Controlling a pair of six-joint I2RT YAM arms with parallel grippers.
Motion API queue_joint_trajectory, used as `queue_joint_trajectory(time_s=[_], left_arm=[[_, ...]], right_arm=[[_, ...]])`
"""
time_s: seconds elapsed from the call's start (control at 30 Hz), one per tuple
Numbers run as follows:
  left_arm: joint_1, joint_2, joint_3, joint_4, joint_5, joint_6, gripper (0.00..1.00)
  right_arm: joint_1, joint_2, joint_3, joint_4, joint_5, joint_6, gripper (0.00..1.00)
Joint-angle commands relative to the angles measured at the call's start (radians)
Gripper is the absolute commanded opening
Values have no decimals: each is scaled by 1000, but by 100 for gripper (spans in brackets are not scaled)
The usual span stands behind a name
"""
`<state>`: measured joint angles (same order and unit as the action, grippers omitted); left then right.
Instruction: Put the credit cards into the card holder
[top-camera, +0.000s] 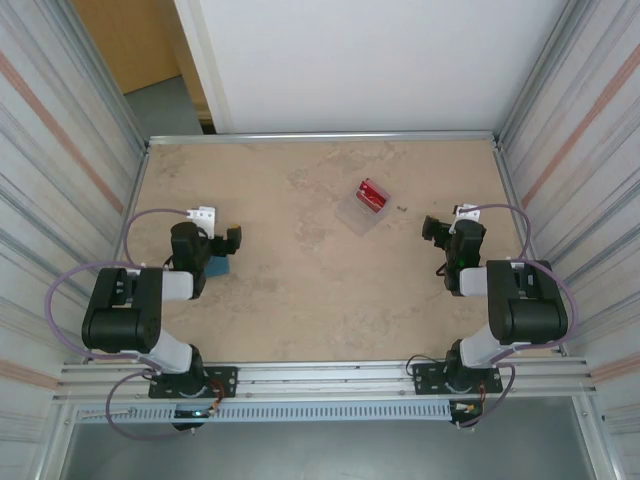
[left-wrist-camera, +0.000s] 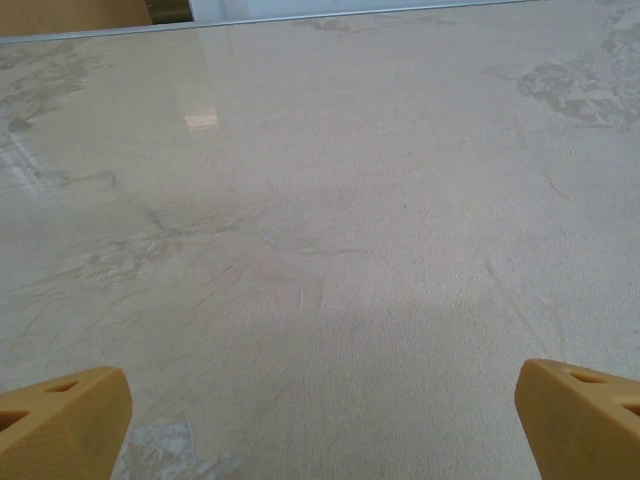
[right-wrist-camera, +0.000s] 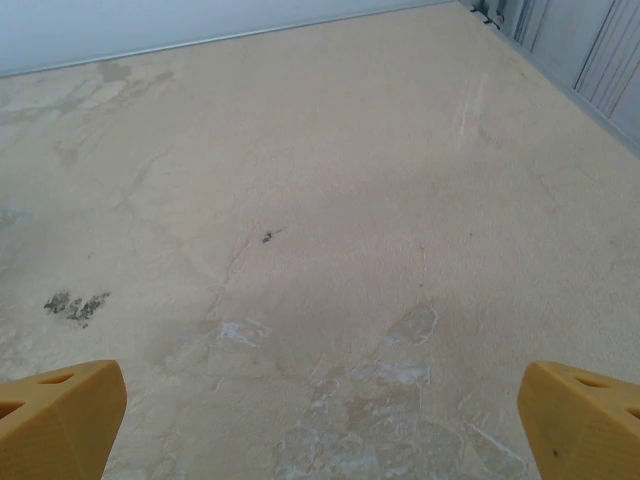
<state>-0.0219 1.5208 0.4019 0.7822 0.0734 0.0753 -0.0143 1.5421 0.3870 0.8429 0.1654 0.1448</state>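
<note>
Closest to me, the teal card holder (top-camera: 217, 268) lies flat on the table (top-camera: 300, 300). It is tucked against the left arm's wrist and partly hidden by it, just behind the left gripper (top-camera: 229, 240). That gripper's jaws are spread wide with nothing between them. In its wrist view the orange fingertips (left-wrist-camera: 62, 420) sit at the frame's corners over bare tabletop. Across the table the right gripper (top-camera: 433, 228) is likewise wide apart and empty. Farther out, between the two grippers and nearer the right one, sits a clear plastic case (top-camera: 353, 217). The red credit cards (top-camera: 372, 195) are at its far end; whether inside or on top, I cannot tell.
</note>
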Motion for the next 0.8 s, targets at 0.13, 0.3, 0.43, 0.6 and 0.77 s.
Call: queue_joint_trajectory(time_s=[0.13,0.3,0.43,0.6,0.77], left_arm=[[-9,-8,5,19,-30,15,99],[-9,-8,6,20,-29,16,99],[-9,-8,6,19,-27,16,99],[3,-8,9,10,-4,9,99],[8,-5,9,16,4,6,99]], right_arm=[[1,-2,-2,1,26,-19,99],[2,-3,-2,1,26,-18,99],[2,-3,-3,1,25,-17,99],[2,-4,-4,3,25,-19,99],[2,-4,-3,4,25,-18,99]])
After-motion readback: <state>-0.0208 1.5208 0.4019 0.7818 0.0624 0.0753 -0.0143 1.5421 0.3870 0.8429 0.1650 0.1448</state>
